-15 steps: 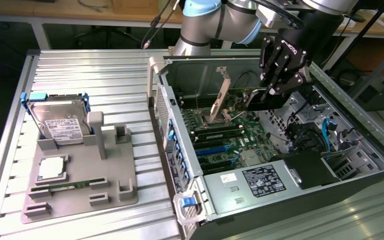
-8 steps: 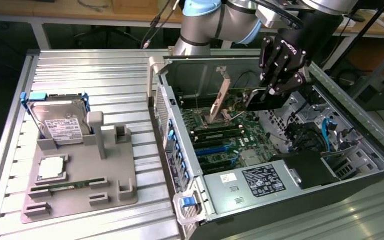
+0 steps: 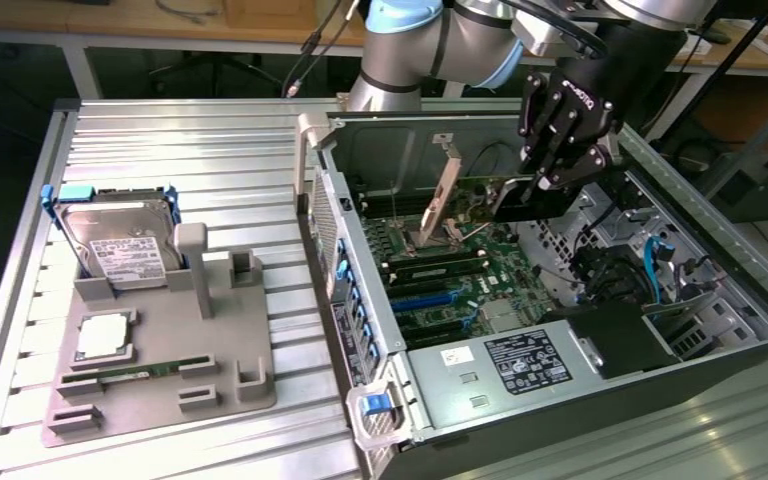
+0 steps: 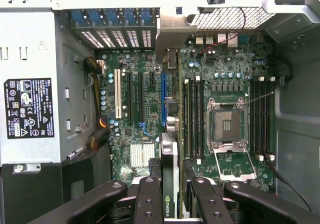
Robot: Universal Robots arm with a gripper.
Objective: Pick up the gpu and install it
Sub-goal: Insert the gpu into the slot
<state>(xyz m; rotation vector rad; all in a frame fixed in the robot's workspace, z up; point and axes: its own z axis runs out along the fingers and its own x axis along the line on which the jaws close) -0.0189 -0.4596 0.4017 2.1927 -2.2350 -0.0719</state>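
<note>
One open computer case (image 3: 544, 300) lies on its side on the ribbed metal table (image 3: 157, 150), and everything else is placed against it. Beside the case, toward the exterior view's left, a grey parts holder (image 3: 157, 340) carries a hard drive (image 3: 120, 245), a processor (image 3: 101, 338) and a memory stick (image 3: 137, 372). Inside the case sits the green motherboard (image 4: 145, 109), with the silver-grey power supply (image 3: 524, 362) at its near end. Above the motherboard the gripper (image 3: 544, 190) is clamped on the gpu (image 3: 484, 200), held edge-down just over the expansion slots (image 4: 145, 96) beside the empty processor socket (image 4: 226, 124).
</note>
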